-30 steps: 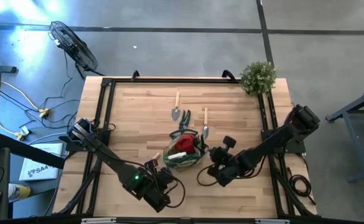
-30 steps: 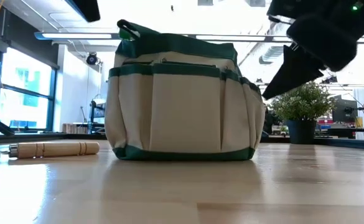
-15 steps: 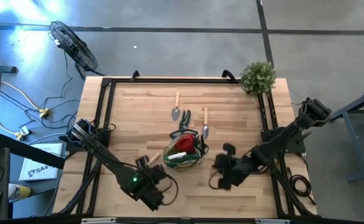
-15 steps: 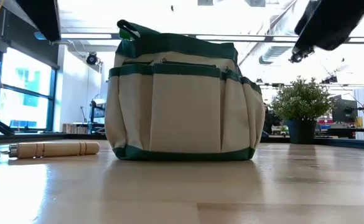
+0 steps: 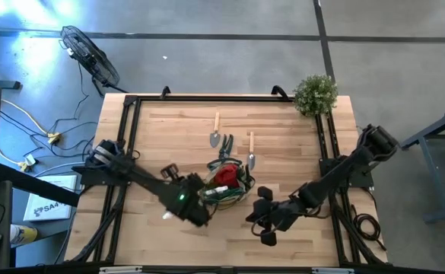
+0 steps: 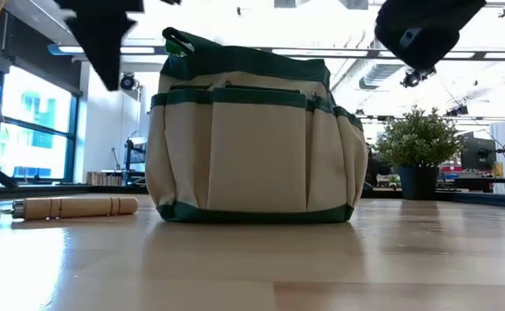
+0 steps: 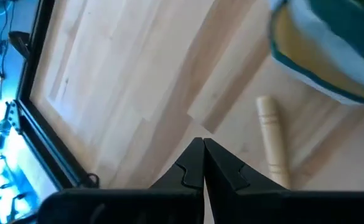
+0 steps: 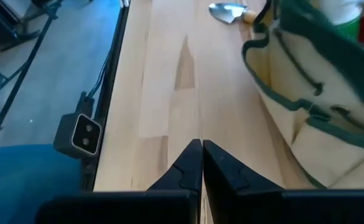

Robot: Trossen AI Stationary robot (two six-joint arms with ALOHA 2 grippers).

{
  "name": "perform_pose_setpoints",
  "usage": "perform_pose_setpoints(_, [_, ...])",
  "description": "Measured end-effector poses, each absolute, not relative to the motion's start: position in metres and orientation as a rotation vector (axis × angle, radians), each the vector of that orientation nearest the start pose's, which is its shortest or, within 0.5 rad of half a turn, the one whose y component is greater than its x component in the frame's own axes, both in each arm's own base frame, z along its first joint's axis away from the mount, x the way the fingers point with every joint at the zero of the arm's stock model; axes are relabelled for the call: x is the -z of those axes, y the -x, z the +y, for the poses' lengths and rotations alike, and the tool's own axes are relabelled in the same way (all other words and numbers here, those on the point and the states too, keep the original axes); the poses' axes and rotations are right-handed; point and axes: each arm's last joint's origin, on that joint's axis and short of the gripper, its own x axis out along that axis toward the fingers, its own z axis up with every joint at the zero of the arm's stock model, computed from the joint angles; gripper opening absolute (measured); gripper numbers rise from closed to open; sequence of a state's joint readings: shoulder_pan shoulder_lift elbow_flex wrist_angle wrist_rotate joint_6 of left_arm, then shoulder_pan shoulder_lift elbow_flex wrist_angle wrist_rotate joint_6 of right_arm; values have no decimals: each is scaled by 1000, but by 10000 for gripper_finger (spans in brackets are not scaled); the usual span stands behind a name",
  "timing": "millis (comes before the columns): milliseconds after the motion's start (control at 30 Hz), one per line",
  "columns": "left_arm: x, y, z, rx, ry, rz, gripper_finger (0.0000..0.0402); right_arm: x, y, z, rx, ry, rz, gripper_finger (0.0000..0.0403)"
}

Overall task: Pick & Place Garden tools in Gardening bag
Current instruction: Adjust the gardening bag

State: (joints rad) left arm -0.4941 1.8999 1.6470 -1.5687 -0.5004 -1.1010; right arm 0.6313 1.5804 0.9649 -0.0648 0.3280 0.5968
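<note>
The left gripper (image 7: 203,163) has its fingers pressed together on nothing, with a wooden-handled tool (image 7: 272,140) lying just beside their tips and the gardening bag (image 5: 226,185) a little past it. The right gripper (image 8: 201,163) is likewise closed and empty, the bag's wall just off to 1 side of its fingers.

2 trowels (image 5: 215,134) and the pruners (image 5: 227,147) lie beyond the bag. The likely next step is a pickup: the left fingers should part first, straddle the handle across its width, then close mid-handle so it lifts level.
</note>
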Motion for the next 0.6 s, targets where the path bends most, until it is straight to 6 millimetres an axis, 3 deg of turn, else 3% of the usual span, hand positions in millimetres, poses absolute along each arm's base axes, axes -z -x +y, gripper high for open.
perform_pose_setpoints(333, [-255,-318,-101,-724,45,1514,0,-196,-288,185,-52,-201,655,3])
perform_pose_setpoints(467, [-243,-321,-92,-678,55,1556,0,-193,-294,172,44,-180,648,3])
perform_pose_setpoints(600, [-224,-332,-88,-515,88,1529,0,-190,-295,163,136,-143,660,3])
